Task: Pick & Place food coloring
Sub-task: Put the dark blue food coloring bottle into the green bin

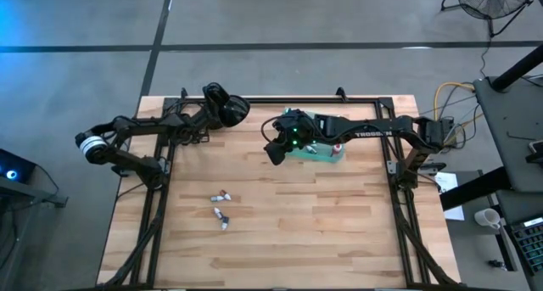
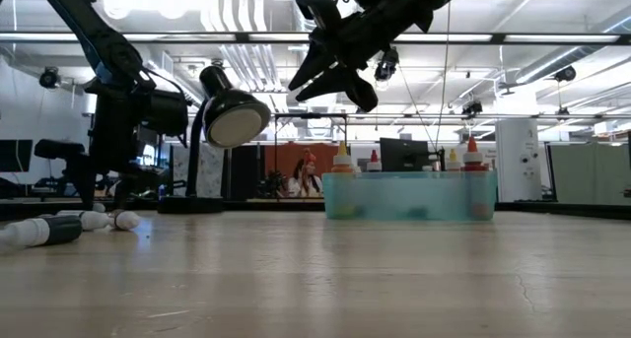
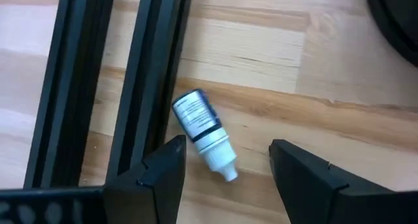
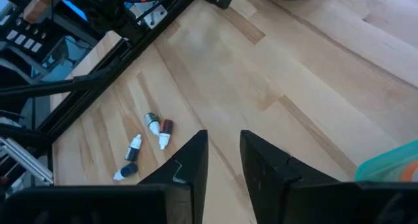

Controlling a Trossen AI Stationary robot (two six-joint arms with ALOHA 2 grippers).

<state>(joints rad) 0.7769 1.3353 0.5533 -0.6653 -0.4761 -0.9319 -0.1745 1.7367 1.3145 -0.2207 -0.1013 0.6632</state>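
The right end effector (image 1: 273, 150) hangs raised above the surface (image 1: 322, 232) just beside the teal tray (image 1: 329, 155), its fingers drawn nearly together and gripping nothing. The loose food coloring bottles (image 1: 221, 206) lie on their sides toward the front and toward the left arm's side, long axes at mixed angles, with bare wood all around them. The left end effector (image 3: 225, 168), fingers spread, hovers by the black frame rail (image 3: 140, 87) over another lying bottle (image 3: 204, 129), tip pointing between its fingers.

Counter (image 1: 288, 240) showing pale, matt wooden planks; tray (image 2: 409, 195) looking translucent teal plastic; bottles (image 4: 160, 129) glossy plastic; fingers (image 3: 163, 178) matt black.
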